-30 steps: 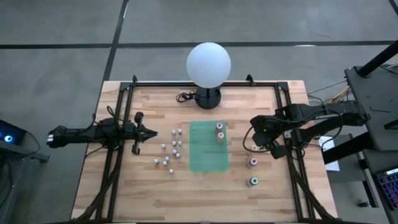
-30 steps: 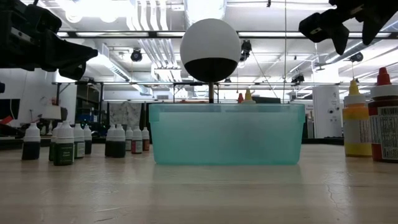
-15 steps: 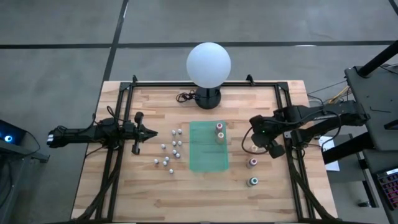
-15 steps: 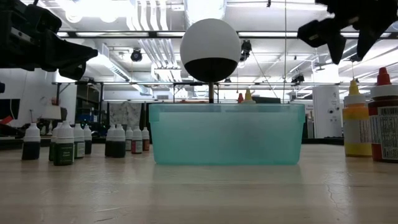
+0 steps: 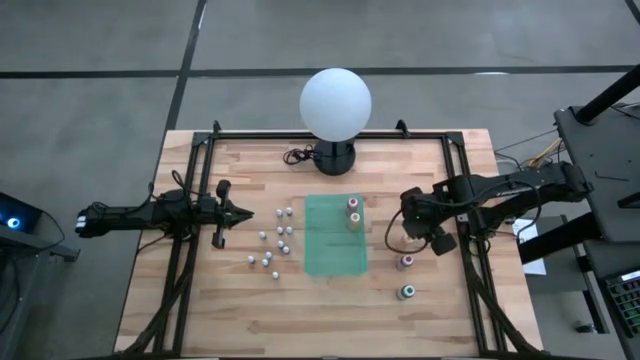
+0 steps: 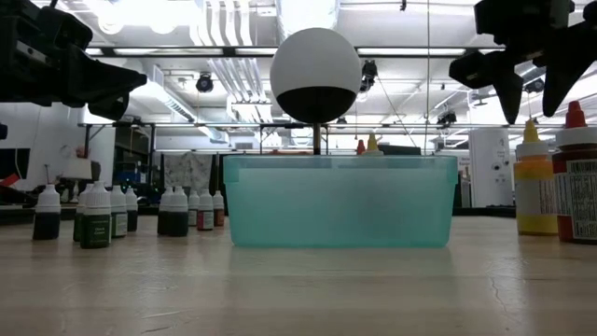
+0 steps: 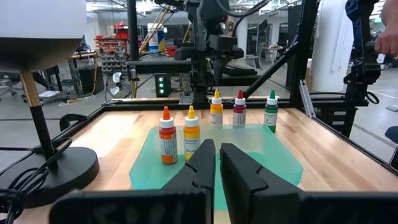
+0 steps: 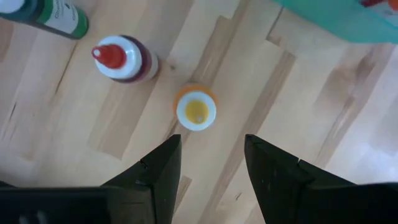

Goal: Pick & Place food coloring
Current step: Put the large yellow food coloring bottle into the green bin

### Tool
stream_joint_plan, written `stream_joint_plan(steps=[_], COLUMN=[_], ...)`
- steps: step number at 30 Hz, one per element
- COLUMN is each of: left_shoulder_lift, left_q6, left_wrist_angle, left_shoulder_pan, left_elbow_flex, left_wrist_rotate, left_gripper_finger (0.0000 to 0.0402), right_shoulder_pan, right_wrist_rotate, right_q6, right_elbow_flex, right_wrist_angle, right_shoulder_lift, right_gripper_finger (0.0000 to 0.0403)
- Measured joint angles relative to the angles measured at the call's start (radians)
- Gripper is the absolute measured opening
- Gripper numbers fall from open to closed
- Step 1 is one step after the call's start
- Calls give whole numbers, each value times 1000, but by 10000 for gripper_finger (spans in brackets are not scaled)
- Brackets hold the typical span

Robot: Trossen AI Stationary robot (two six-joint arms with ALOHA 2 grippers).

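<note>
Yellow-topped bottle stands on the wooden table, right of centre, directly beneath the right gripper, whose fingers are partly open and empty. At far left, the left gripper waits, fingers closed.

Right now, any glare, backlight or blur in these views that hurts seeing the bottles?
Low view: bright ceiling lights backlight the right gripper into a silhouette, and the near tabletop is soft. High view: even light, the globe lamp is blown white. Right wrist view: the yellow-topped bottle is slightly soft. Left wrist view: clear.
</note>
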Motion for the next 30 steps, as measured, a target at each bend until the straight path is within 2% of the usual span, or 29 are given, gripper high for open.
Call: stream_joint_plan(steps=[12, 30], left_shoulder_lift=[0, 0], left_q6=[0, 0], left_wrist_angle=[0, 0], left_shoulder_pan=[0, 0], left_elbow_flex=[0, 0], left_wrist_rotate=[0, 0], left_gripper_finger=[0, 0], right_shoulder_pan=[85, 85], right_wrist_rotate=[-4, -1], right_q6=[-2, 1], right_elbow_flex=[-2, -33], right_wrist_angle=[37, 85], right_shoulder_lift=[20, 28], right_gripper_finger=[167, 167])
